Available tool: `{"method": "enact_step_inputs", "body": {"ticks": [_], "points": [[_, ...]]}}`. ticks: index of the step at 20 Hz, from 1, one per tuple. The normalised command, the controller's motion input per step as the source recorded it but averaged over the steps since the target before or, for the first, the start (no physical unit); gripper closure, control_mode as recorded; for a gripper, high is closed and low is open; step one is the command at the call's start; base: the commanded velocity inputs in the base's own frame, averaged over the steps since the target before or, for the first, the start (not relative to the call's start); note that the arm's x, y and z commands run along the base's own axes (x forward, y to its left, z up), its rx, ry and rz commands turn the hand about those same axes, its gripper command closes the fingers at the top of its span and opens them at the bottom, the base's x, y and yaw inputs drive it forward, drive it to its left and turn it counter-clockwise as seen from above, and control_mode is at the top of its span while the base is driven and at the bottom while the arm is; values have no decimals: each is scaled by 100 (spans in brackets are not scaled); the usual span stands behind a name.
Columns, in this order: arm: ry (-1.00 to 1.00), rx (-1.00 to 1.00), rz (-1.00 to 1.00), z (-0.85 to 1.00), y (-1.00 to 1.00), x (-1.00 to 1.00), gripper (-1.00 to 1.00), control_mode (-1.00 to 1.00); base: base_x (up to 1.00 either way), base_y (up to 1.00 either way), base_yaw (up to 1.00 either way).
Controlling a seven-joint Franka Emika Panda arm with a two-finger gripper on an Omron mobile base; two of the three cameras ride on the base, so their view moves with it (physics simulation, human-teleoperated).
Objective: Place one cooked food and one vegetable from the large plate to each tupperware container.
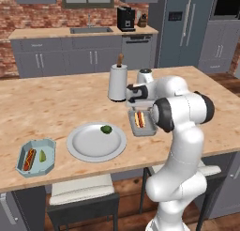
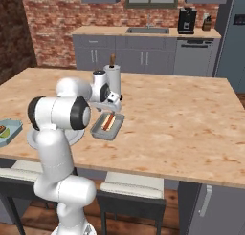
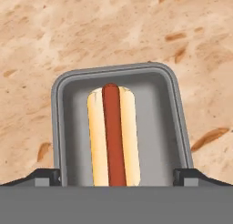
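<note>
- Nearest us, the white robot arm bends over the long wooden island counter.
- On it we count one round white-grey large plate and two trays: a light blue octagonal one and a grey rectangular one.
- We count two hot dogs, one in each tray.
- Two green vegetables: one in the blue tray, one small dark-green piece on the plate. We judge it light, soft and roundish; pinch across its middle.
- The gripper hangs above the grey tray, tips spread wide, empty.
</note>
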Motion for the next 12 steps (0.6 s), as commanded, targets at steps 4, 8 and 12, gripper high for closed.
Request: {"method": "enact_step_inputs", "body": {"ticks": [4,8,12], "points": [[7,2,0,46,38,-41,-100,-100,0,0,0],[12,2,0,13,52,-45,-100,-100,0,0,0],[9,5,-2,0,59,-64,-100,-100,0,0,0]]}}
